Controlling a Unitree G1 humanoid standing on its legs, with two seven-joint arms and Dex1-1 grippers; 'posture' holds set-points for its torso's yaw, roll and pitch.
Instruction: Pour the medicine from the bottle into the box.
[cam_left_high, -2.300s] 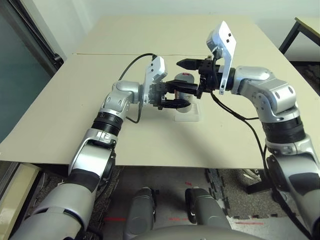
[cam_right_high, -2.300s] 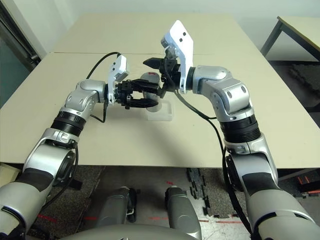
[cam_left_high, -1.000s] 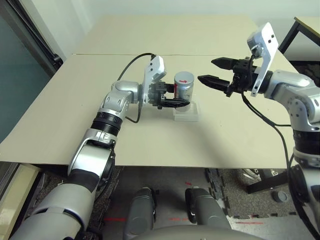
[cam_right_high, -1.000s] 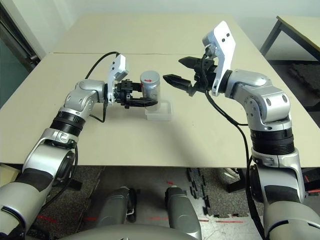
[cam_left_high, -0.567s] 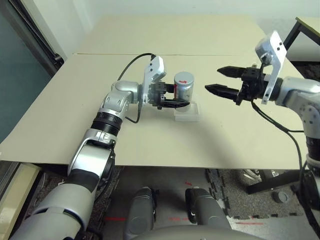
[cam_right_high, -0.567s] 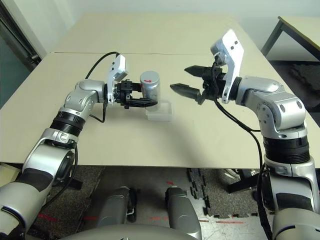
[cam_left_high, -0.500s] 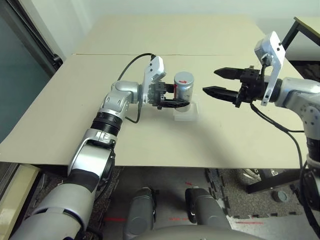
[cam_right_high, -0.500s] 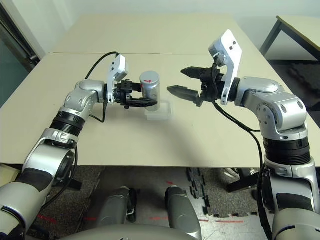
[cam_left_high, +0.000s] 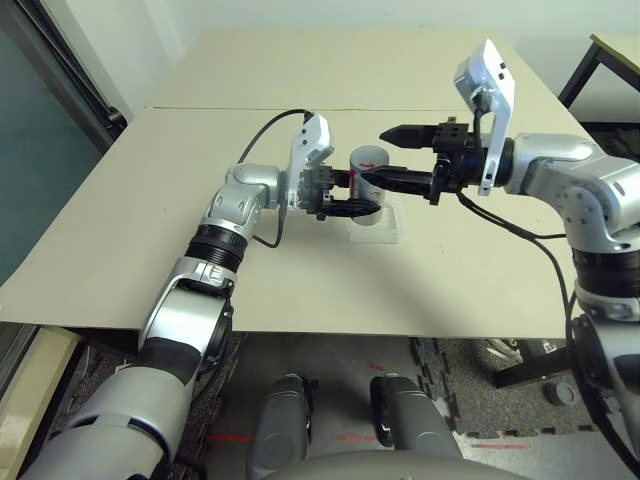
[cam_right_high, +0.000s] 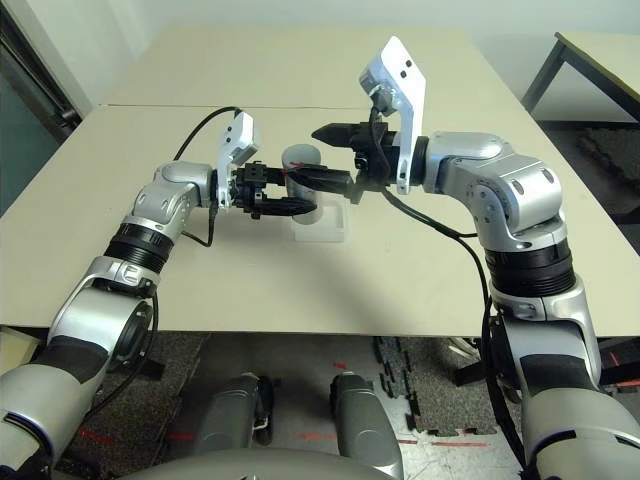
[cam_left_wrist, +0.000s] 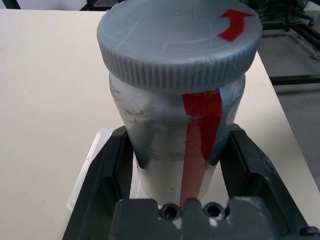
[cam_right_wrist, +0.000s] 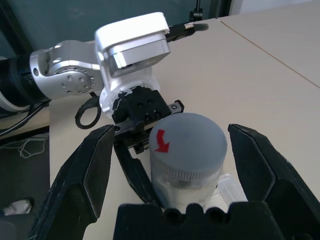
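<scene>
Left gripper (cam_left_high: 345, 193) closed on the silver bottle (cam_left_wrist: 165, 150), upright, near the clear plastic box (cam_left_high: 375, 233) on the table (cam_left_high: 300, 290). Right gripper (cam_right_wrist: 172, 165) spread wide around the ribbed grey screw cap (cam_right_wrist: 187, 142), not gripping it. Cap still needs to come off, by the look of it. Bottle probably light, stiff walls; smooth sides could spin under twist, so keep the low body hold firm. Take cap by its ribbed rim, both sides, level. Medicine can't be made out; likely small, spills easily if tipped fast.
</scene>
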